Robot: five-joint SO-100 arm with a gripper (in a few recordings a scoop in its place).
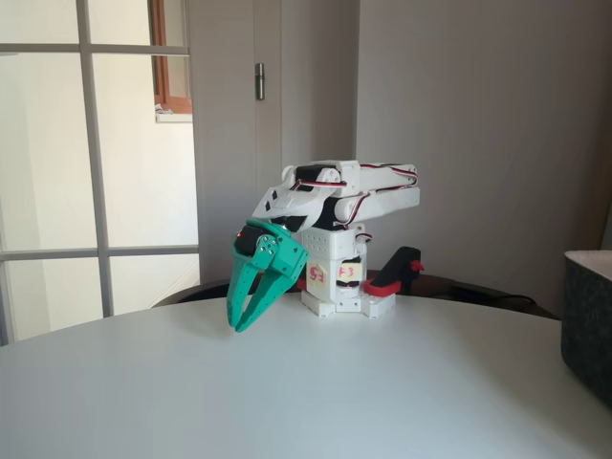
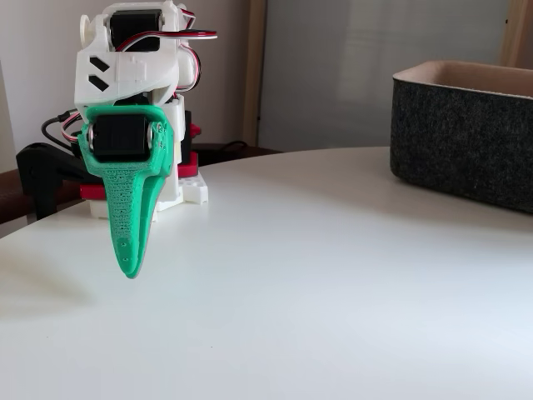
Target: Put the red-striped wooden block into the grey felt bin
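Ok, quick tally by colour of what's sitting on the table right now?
Green: 1, the gripper, hanging fingers-down just above the white table.
White: 1, the arm.
Grey: 1, the grey felt bin.
Red: 1, the clamp at the arm's base.
Total: 4.

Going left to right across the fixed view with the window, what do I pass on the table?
Green end effector → white arm base with handwritten labels → red-and-black clamp → dark charcoal-grey felt bin at the right edge.

I'm seeing daylight coming through a tall paned window beside a white door, grey wall standing behind the white round table.
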